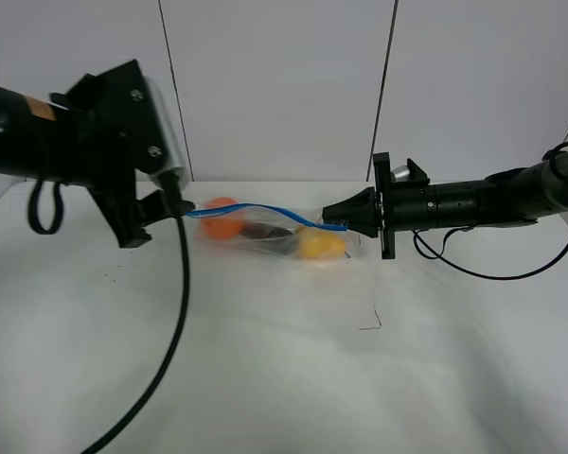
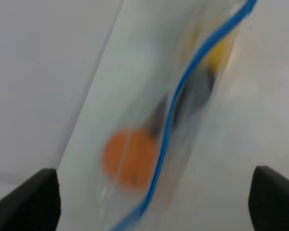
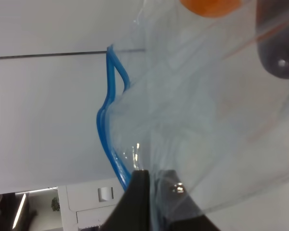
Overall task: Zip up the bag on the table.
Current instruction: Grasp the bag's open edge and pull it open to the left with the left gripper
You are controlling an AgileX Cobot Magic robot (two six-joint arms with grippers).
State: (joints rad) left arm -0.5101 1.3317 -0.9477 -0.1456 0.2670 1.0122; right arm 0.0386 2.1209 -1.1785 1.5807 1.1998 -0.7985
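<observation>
The bag (image 1: pixel 265 232) hangs stretched a little above the table (image 1: pixel 265 378), its blue zip strip (image 1: pixel 265 212) on top. Orange (image 1: pixel 222 219), dark purple (image 1: pixel 270 236) and yellow (image 1: pixel 322 246) fruit show through it. My right gripper (image 1: pixel 343 219) is shut on the bag's right end at the strip; in the right wrist view (image 3: pixel 154 180) the strip (image 3: pixel 106 125) splits into two tracks farther along. My left gripper (image 1: pixel 170 205) is at the bag's left end. In the blurred left wrist view (image 2: pixel 149 202) its fingers (image 2: pixel 24 197) stand wide apart with the strip (image 2: pixel 168 130) running between them.
A black cable (image 1: pixel 175 312) hangs from the left arm down across the table's front left. Another cable (image 1: pixel 473 270) loops under the right arm. A small dark thread (image 1: pixel 371 322) lies on the table in front of the bag. A white panelled wall stands behind.
</observation>
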